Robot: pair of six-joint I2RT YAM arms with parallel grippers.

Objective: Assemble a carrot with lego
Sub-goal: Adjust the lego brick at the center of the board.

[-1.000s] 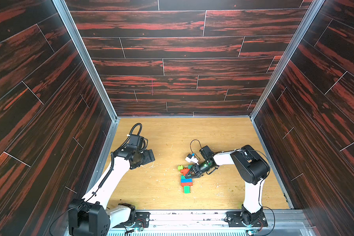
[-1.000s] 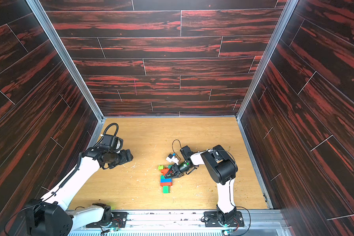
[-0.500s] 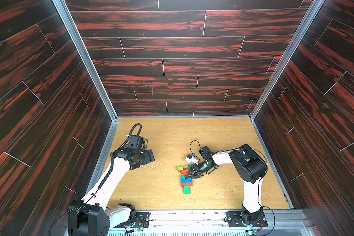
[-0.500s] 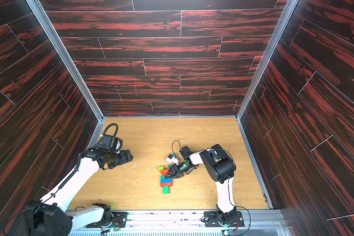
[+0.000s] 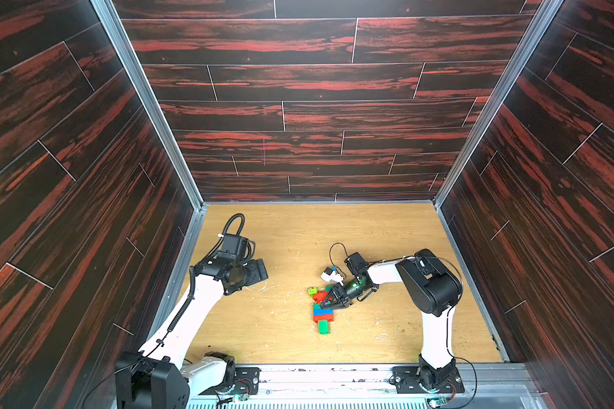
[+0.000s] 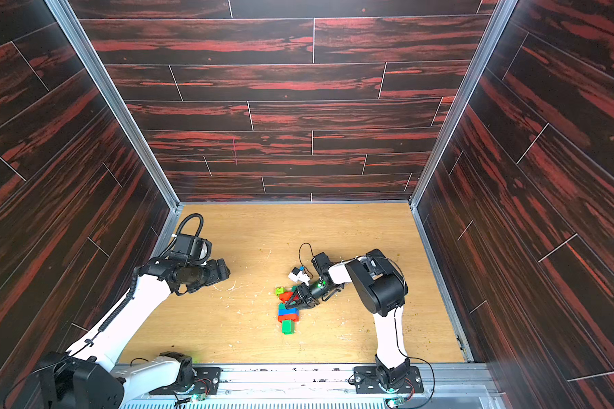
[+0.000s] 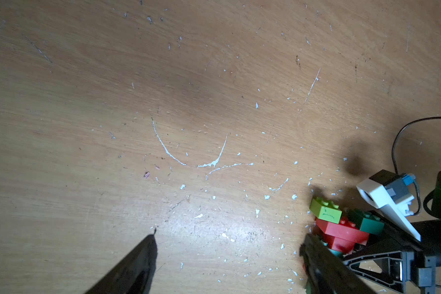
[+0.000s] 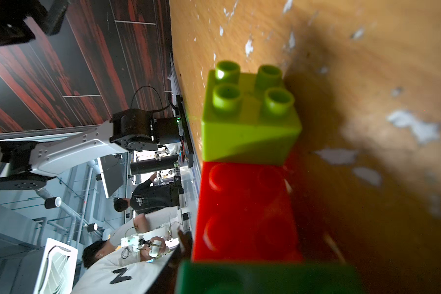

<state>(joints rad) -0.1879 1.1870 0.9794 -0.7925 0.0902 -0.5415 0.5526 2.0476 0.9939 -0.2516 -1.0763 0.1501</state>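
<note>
1. The carrot [image 5: 322, 311] is lying flat on the counter [image 5: 380, 230], near the middle and closer to the right arm. In both top views its small green tip [image 6: 287, 326] is pointing toward the arm bases, with the wide end away from them.
2. At the wide end, a lime brick [image 7: 325, 210] and a dark green brick [image 7: 366, 222] are sitting side by side on a long red brick [image 7: 343, 230]. From there, teal, blue and red bands are running down to the tip.
3. The right claw [image 5: 328, 301] is reaching in low at the wide end, right against the red brick. We are unable to tell whether its jaws are gripping or standing clear, since the right wrist view is showing only bricks up close and no fingertips.
4. The left claw [image 7: 229, 254] is hovering over bare counter, apart from the carrot in both top views. Its jaws are spread wide and holding nothing.
5. We are judging this to be the last step, seating or letting go of the leafy top. Every piece we are seeing appears joined.
6. The next move is calling for the right claw to back straight off without dragging the stack. After that, we are wanting a check that the lime and dark green bricks are sitting flush.
</note>
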